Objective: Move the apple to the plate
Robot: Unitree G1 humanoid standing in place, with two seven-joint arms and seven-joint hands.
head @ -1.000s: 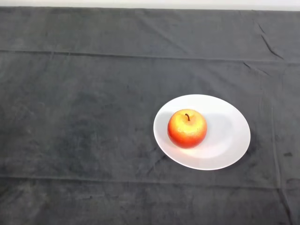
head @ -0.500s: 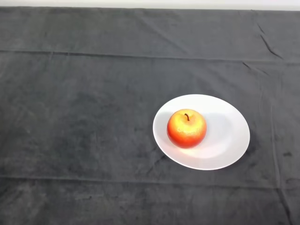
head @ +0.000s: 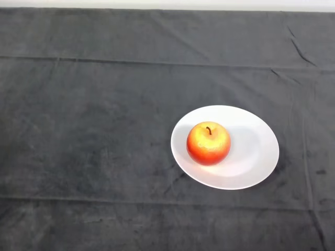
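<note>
1. Apple (head: 208,143): red-orange skin with a yellow patch near the top, round, sitting upright — short dark stem pointing up out of the dimple.
2. Apple position: on the white plate (head: 259,157), left of the plate's centre, resting on its inner surface and casting a soft shadow to its right on the white.
3. Plate: plain white, oval from my head camera, lying flat on the dark cloth (head: 94,136) that covers the worktop, right of the view's centre.
4. Cloth: dark grey, with long fold lines running across and a few small creases toward the far right corner.
5. My robot hand: nothing of it appears in my head view, but it is open — I cannot tell how the apple lies relative to it.
</note>
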